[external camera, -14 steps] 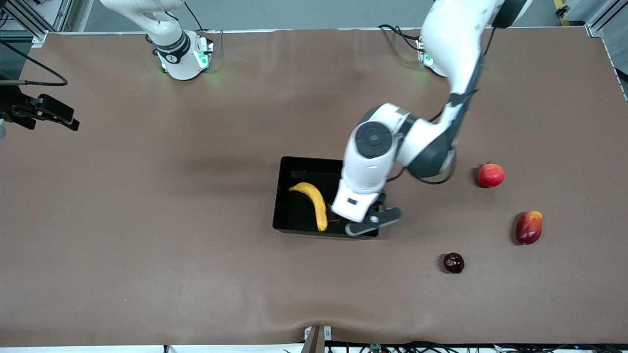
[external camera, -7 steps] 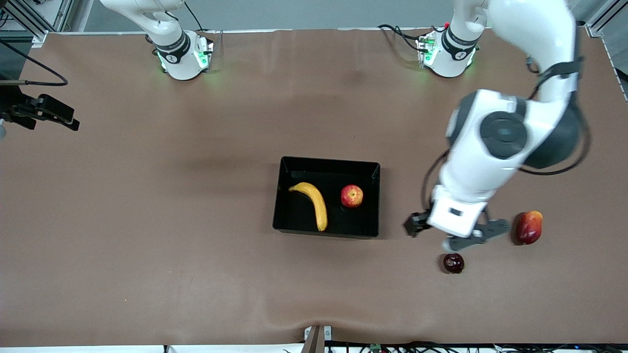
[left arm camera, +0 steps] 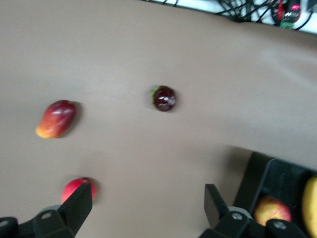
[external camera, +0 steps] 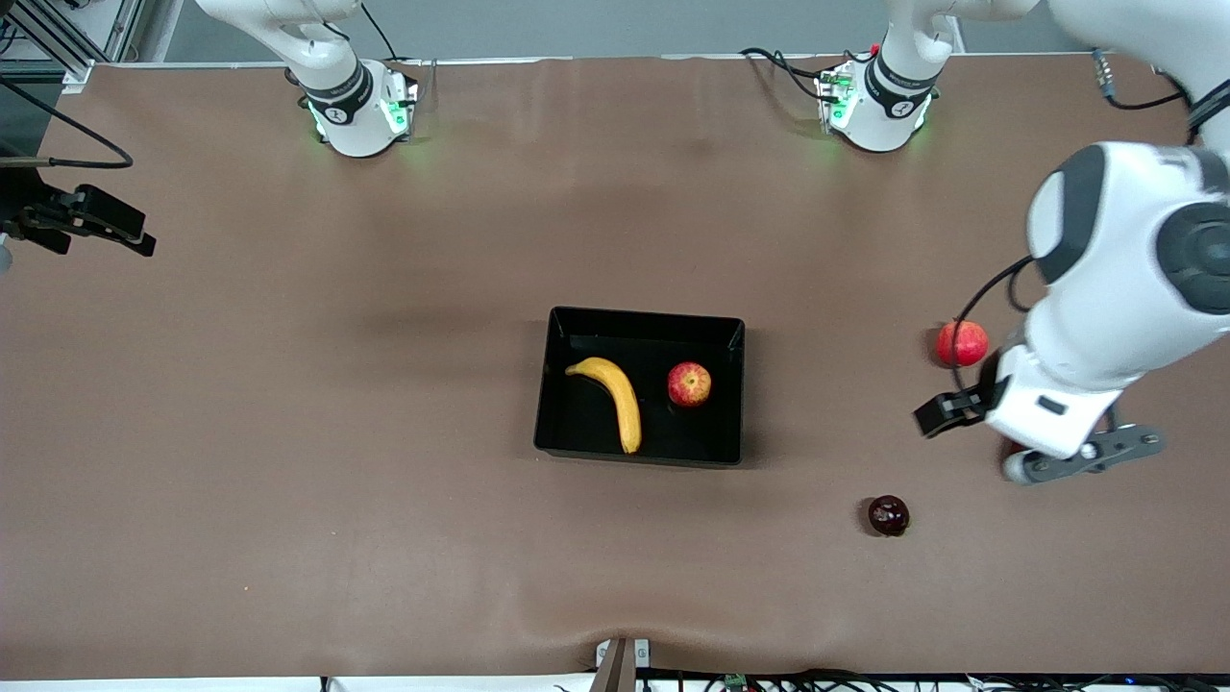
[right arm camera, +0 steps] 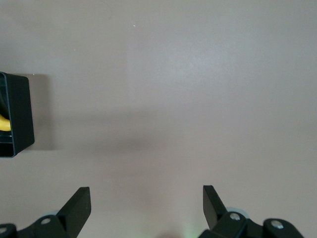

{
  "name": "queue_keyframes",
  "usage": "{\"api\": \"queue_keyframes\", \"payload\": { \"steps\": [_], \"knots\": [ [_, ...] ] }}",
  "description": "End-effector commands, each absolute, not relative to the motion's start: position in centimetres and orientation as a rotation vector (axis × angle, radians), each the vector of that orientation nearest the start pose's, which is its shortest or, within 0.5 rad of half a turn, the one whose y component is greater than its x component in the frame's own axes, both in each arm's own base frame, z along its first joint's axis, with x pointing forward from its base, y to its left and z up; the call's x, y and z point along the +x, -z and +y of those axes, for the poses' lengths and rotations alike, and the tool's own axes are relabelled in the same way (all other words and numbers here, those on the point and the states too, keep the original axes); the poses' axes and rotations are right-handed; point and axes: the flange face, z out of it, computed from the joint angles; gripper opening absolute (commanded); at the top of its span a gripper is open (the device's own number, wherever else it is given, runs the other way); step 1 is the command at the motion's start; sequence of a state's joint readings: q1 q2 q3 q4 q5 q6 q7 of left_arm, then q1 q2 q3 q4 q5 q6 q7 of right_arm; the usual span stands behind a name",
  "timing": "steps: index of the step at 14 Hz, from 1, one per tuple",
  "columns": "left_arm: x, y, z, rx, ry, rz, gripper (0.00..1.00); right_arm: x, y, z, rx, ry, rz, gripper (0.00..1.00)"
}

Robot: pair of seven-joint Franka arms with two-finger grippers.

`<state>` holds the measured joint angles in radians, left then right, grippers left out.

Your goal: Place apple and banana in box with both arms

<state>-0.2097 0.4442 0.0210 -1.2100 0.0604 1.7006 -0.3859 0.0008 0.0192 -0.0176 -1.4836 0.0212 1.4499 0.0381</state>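
Front view, read from its left edge across: the right gripper [right arm camera: 143, 210] is at that edge, about a third of the way down, and its own wrist view shows its jaws spread wide over bare desk [external camera: 288, 432] with a corner of the box [right arm camera: 15, 114] in sight; that arm waits. At the middle of the desk sits the box [external camera: 639, 317], with the banana [external camera: 615, 399] and the apple [external camera: 690, 384] both lying on its floor, apart from each other. A second ago the left arm was down over the box and hid the apple's spot; half a second ago it had swung off toward its own end of the desk and the apple lay uncovered in the box. Now the left gripper [external camera: 990, 432] is up over the desk near the pomegranate [external camera: 962, 343], jaws open and empty. I judge both fruits placed and the task as good as done.

The banana's long axis runs from about 11 o'clock to 5 o'clock, its bend bulging toward the apple; I cannot tell which end is the stem. The dark round fruit [external camera: 888, 515] lies at about 4 o'clock from the box.
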Motion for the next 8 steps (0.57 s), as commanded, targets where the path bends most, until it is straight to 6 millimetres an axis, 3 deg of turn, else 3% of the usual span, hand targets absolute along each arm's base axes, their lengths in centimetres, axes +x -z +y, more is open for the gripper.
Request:
{"api": "queue_keyframes", "payload": {
  "steps": [1,8],
  "knots": [
    [65.1,-54.0,-10.2,-3.077,0.043,-0.223,1.00,54.8,-64.7,-0.7,-3.119,-0.084,0.076,1.00],
    [57.0,-57.0,-7.2,-3.089,0.064,-0.109,1.00,54.8,-64.7,-0.6,-3.121,-0.084,0.071,1.00]
  ]
}}
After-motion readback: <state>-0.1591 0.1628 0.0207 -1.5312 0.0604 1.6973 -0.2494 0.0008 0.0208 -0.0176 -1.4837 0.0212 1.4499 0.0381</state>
